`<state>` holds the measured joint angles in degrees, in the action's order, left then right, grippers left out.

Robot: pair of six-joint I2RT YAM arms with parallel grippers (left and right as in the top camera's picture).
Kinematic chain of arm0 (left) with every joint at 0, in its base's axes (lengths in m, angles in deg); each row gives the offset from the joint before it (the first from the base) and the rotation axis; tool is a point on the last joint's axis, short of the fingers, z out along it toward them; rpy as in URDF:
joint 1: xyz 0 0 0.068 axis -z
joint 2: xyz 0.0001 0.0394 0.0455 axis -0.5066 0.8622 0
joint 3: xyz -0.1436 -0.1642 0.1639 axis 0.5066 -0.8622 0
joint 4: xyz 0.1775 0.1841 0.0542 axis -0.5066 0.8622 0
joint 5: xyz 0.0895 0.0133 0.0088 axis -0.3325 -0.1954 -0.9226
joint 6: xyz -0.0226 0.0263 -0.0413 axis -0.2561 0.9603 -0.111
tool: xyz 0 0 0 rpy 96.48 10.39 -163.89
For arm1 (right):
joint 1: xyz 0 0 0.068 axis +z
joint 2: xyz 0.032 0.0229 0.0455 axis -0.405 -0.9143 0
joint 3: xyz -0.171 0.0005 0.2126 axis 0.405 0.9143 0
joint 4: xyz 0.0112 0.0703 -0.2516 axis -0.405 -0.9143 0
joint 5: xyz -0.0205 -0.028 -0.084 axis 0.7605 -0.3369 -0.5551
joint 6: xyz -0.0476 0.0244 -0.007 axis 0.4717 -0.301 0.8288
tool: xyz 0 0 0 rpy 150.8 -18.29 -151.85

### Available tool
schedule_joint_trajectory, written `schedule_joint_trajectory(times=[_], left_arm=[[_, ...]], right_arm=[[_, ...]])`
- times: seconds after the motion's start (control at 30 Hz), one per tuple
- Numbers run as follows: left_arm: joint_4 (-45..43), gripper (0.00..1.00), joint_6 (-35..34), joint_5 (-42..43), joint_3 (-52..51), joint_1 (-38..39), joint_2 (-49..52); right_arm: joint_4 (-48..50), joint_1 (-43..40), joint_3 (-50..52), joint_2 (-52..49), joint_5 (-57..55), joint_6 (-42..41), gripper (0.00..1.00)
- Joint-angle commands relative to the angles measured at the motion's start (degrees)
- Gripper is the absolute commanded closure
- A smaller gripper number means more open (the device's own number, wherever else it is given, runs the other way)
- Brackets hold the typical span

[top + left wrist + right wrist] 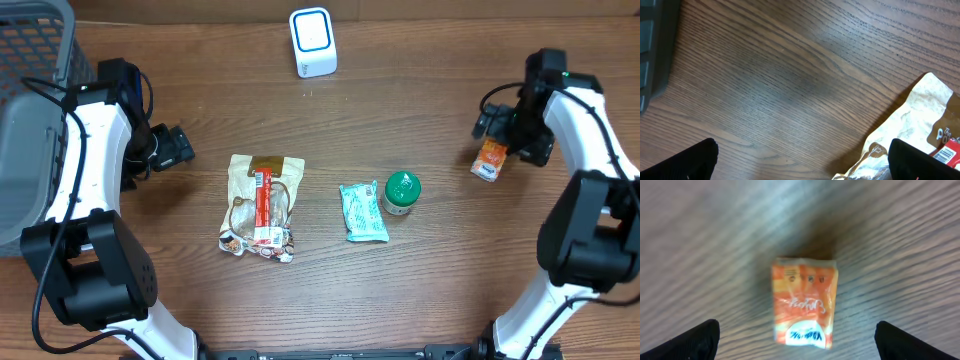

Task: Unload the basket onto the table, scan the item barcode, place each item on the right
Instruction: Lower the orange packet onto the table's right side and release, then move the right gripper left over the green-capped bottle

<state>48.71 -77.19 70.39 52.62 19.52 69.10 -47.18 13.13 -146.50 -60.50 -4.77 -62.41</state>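
My right fingers [695,340], spread, hover over a small orange carton [804,305] lying free, well right of the white-and-blue scanner [313,42]; scanning apparently undone.

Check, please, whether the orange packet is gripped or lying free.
Lying free: the orange packet rests on the table, untouched, under the open right gripper.

Wood-grain table [430,80]. I note, lying on it:
- white-and-blue scanner [313,42], far centre
- brown bag [262,205], flat, near, left of centre
- teal packet [362,211], right of the bag, apart from it
- green-capped jar [401,192], at the packet's far right corner; whether they touch I cannot tell
- orange pack [490,160], flat, at right

Grey basket [35,45] at the far left edge.
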Motion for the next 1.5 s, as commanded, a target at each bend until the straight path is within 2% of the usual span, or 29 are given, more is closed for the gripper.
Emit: schedule_joint_trajectory(times=[0.0,0.83,0.93,1.27,1.47], left_arm=[[-0.07,0.00,0.20,-0.50,0.83,-0.31,-1.09],[-0.04,0.00,0.20,-0.50,0.83,-0.31,-1.09],[-0.04,0.00,0.20,-0.50,0.83,-0.31,-1.09],[-0.07,0.00,0.20,-0.50,0.83,-0.31,-1.09],[-0.07,0.00,0.20,-0.50,0.83,-0.31,-1.09]], right_arm=[[-0.74,-0.20,-4.26,8.76,2.62,-0.22,0.00],[-1.36,-0.17,-4.15,10.95,2.89,-0.28,0.00],[-2.84,-0.17,-3.85,10.95,5.29,-2.34,0.00],[-6.80,1.60,2.97,10.91,7.80,-2.86,0.00],[-5.49,4.35,7.26,10.91,8.02,-3.08,0.00]])
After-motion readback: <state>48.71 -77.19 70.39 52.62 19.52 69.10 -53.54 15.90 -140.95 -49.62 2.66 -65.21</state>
